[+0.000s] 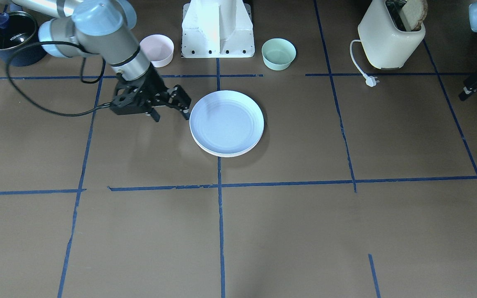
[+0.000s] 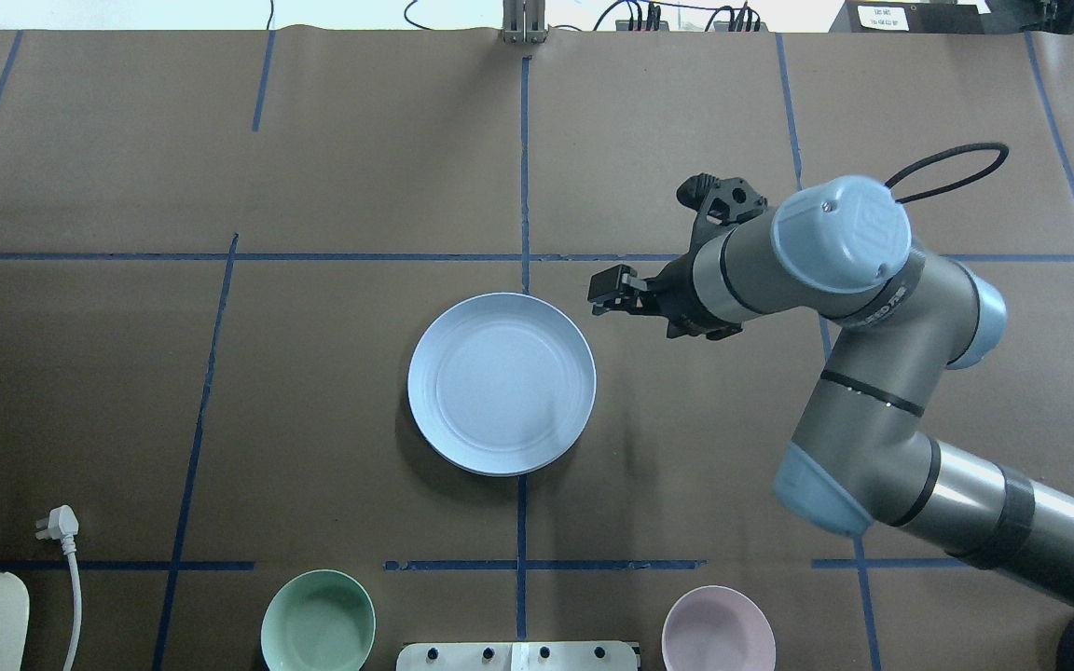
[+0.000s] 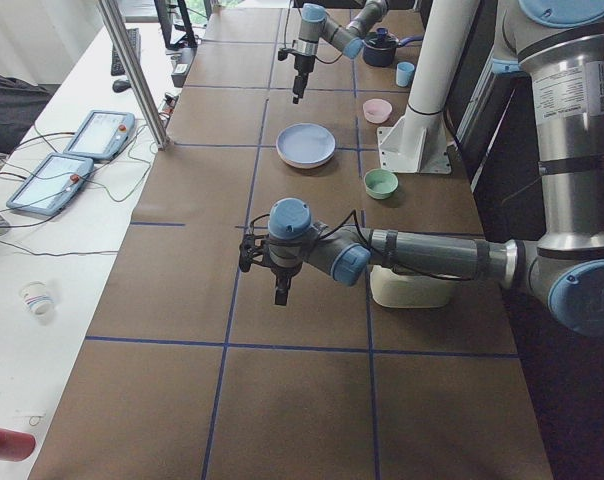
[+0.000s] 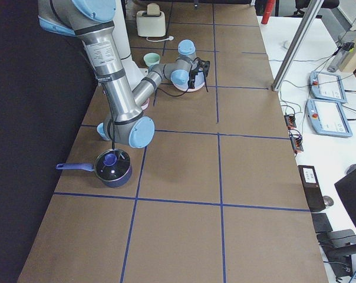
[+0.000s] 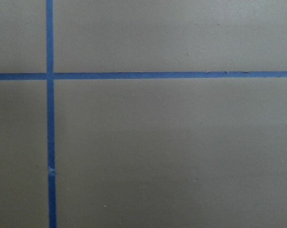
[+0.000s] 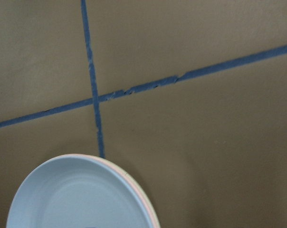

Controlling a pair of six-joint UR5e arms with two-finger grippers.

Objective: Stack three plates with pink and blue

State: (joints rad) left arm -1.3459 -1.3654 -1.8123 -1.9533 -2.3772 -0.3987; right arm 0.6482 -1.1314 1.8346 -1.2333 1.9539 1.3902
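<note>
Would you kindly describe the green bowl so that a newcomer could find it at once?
Start at the white robot pedestal at the table's edge. Between it and the cream toaster sits a small round mint-green bowl, empty. Its only lookalike, the pale pink bowl on the pedestal's other side, differs in colour.

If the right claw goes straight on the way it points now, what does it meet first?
Probably the table just beside the plates; the right claw points down, off their rim, though depth is unclear.
</note>
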